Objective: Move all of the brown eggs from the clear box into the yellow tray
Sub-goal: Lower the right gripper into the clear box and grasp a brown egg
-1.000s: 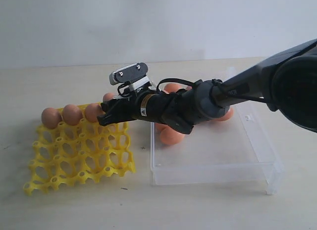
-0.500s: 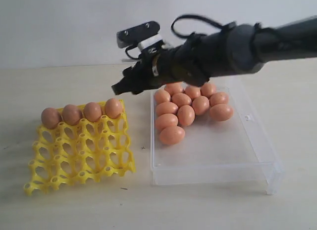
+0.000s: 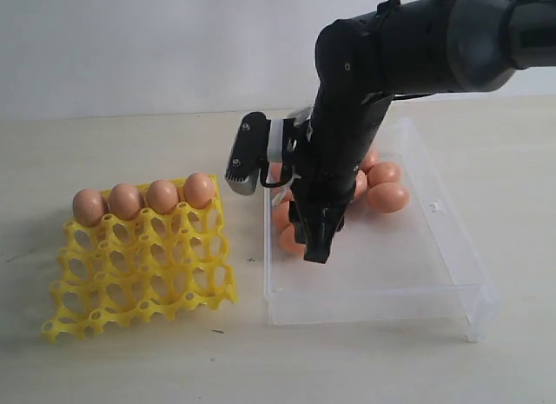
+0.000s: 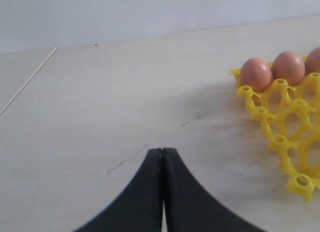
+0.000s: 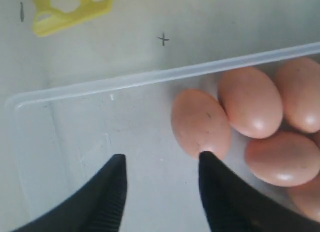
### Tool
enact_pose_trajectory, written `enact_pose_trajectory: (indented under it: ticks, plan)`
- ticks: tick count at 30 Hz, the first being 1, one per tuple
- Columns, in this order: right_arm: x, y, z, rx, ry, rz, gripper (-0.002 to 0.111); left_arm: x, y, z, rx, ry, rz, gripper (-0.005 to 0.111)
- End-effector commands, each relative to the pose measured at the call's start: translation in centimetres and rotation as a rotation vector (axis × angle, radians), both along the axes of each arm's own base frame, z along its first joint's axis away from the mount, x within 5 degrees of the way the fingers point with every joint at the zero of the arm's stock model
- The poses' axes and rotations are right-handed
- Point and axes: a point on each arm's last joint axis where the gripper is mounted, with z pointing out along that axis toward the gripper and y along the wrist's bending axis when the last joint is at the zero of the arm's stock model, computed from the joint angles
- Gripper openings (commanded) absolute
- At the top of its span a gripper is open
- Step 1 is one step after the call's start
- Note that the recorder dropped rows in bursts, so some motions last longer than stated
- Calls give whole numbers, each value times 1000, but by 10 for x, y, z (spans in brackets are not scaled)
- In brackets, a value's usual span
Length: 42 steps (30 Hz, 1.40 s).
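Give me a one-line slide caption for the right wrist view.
Open right end effector over the clear box, beside the nearest brown egg; corner of the yellow tray in view.

1. Tray sits on the table, just left of the box, not touching it.
2. Four eggs fill the tray's back row.
3. Other eggs are clustered in the box's back-left part.
4. Right gripper points down into the box at the cluster's front egg.

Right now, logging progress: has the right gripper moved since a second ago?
Yes: the right gripper went from the yellow tray rightward into the clear box.
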Motion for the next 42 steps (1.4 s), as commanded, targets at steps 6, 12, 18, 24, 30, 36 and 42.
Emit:
enact_pose_trajectory:
  ticks: [6,12,18,24,30,36,42]
  plan:
    - [11,6,-32,-41,-25,188,63,0,0,2,-2,-18,-6,0]
    - [17,9,-43,-34,-63,193,63,0,0,2,-2,-18,-6,0]
    - [26,11,-58,-51,-122,212,63,0,0,2,-2,-18,-6,0]
    - [28,11,-76,-68,-109,201,60,0,0,2,-2,-18,-6,0]
    - [27,10,-82,-72,-73,139,6,0,0,2,-2,-18,-6,0]
    - [27,10,-60,-24,-103,48,0,0,0,2,-2,-18,-6,0]
    - [31,14,7,246,-265,-235,0,0,0,2,-2,-18,-6,0]
